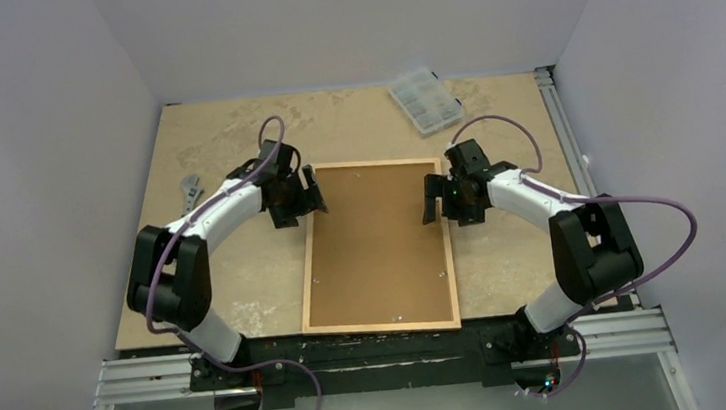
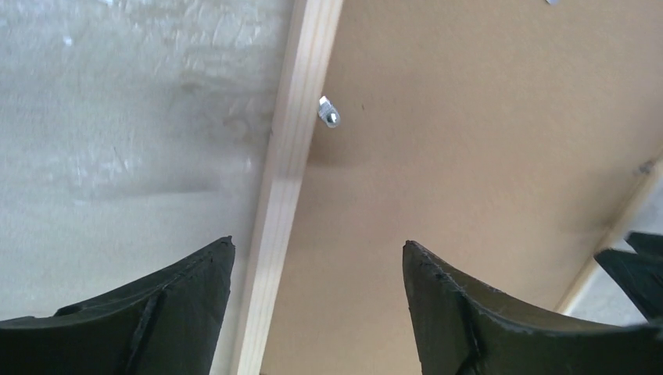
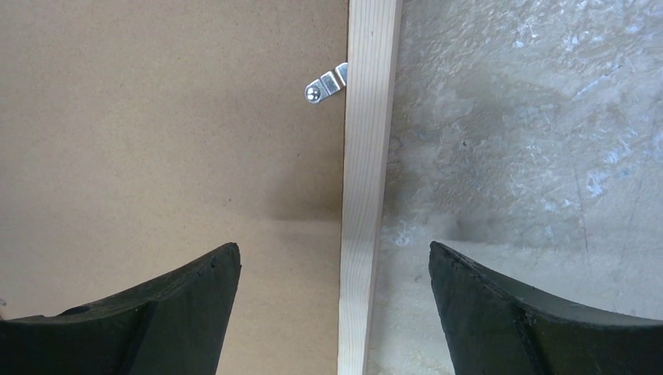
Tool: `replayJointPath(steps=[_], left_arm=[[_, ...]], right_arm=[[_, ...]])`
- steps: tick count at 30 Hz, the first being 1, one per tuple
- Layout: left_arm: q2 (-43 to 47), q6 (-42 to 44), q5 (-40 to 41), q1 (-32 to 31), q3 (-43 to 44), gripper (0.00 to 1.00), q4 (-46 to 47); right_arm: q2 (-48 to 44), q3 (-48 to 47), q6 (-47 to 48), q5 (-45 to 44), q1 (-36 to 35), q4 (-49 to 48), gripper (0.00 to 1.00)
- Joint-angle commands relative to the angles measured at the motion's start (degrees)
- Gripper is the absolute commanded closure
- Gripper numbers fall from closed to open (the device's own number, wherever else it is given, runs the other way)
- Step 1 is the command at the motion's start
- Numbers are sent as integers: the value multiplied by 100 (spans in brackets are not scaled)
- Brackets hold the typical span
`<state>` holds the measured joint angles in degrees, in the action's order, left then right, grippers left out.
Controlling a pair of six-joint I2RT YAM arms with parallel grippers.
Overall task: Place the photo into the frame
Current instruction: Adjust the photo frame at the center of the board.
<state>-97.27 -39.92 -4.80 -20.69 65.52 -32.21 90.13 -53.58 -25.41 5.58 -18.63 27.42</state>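
Centrally, frame on mottled beige table; pale grey walls

Rear overhead, close downward wrist views, seemingly sharing frame

Plain white walls around a mottled beige tabletop, soft even light

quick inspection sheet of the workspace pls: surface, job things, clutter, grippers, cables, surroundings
surface: beige mottled table
job's things: frame lies flat with the brown backing board filling it and a metal tab at the rim; photo not seen
clutter: clear compartment box far right; grey metal tool on the left
grippers: left gripper and right gripper open, each over a long rim, holding nothing
cables: purple cables loop along both arms
surroundings: white walls; aluminium rail at near edge
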Motion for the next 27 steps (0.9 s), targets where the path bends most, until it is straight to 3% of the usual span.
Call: replayJointPath(steps=[1, 7, 13, 19, 27], left_arm=[[806, -185, -566, 49, -690, 23, 249], [1620, -344, -829, 47, -1981, 23, 458], [1700, -439, -1153, 38, -2361, 24, 864], [965, -488, -1323, -88, -1772, 26, 982], [-214, -297, -1394, -328, -41, 27, 505]], right_arm=[[-417, 180, 134, 44, -15, 200, 12], [-936, 623, 86, 131, -18, 383, 12], [-1386, 1100, -94, 460, -134, 349, 12], [-1313, 1373, -392, 537, -871, 210, 12], [-1838, 1674, -801, 991, -1537, 115, 14]])
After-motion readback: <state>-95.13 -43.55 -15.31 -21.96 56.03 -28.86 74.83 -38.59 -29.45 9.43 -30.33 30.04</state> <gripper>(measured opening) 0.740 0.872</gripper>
